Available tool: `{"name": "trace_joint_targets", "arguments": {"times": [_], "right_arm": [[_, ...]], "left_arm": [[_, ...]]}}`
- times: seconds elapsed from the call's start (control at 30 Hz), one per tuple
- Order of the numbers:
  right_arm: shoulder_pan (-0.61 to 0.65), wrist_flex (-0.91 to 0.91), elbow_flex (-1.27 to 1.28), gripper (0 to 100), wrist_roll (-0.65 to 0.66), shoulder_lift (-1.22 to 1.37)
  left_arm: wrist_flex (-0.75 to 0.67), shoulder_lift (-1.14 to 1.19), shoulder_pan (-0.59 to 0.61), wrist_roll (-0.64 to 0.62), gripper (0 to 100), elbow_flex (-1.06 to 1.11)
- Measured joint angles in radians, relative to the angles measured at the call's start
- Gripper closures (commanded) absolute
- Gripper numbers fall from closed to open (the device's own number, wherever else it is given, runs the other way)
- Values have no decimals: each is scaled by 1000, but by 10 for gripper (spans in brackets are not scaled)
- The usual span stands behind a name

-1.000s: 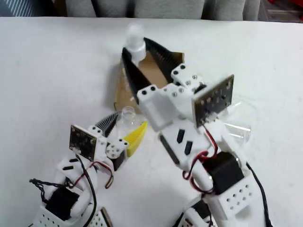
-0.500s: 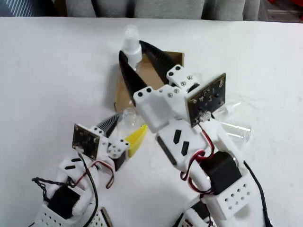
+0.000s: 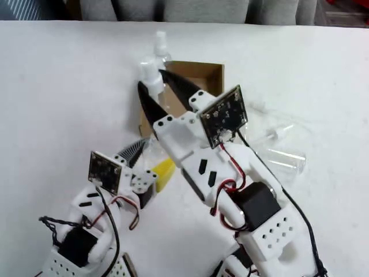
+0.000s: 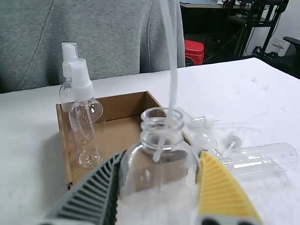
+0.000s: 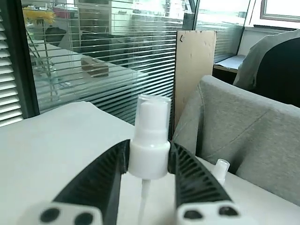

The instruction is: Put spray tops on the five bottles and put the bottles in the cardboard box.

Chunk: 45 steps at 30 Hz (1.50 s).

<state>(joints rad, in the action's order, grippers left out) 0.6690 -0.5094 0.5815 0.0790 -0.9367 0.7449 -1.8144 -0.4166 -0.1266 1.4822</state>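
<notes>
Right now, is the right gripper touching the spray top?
Touching. Right wrist view: the right gripper clamps the spray top by its collar, with both sides in contact.

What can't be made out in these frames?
Left wrist view: the frame edge cuts the dip tube above the open bottle, so how high the spray top sits is unknown.
Same view: the far capped bottle has its base hidden by the nearer capped bottle and the cardboard box wall; inside or behind, unclear.
High view: the clear loose bottles overlap; count unclear.
</notes>
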Motion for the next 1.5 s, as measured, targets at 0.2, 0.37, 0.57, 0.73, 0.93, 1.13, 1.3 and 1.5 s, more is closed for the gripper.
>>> {"name": "trace_joint_targets", "arguments": {"times": [0.2,0.37,0.57,0.73,0.93,1.13,1.3,1.5], "right_arm": [[0,0,86,981,0,0],[2,-2,153,980,-35,-5],[43,-163,158,810,-77,-63],[97,-270,158,765,-84,-114],[106,-345,103,765,-86,-149],[77,-457,-51,930,-86,-158],[-40,-551,-49,950,-106,-176],[-184,-557,190,985,-222,-166]], "left_arm": [[0,0,0,0,976,0],[0,0,0,0,976,0],[0,0,0,0,976,2],[0,0,21,0,976,2],[0,0,25,0,976,2],[0,0,25,0,976,2],[-15,0,48,0,976,2],[-114,0,89,0,976,55]]}}
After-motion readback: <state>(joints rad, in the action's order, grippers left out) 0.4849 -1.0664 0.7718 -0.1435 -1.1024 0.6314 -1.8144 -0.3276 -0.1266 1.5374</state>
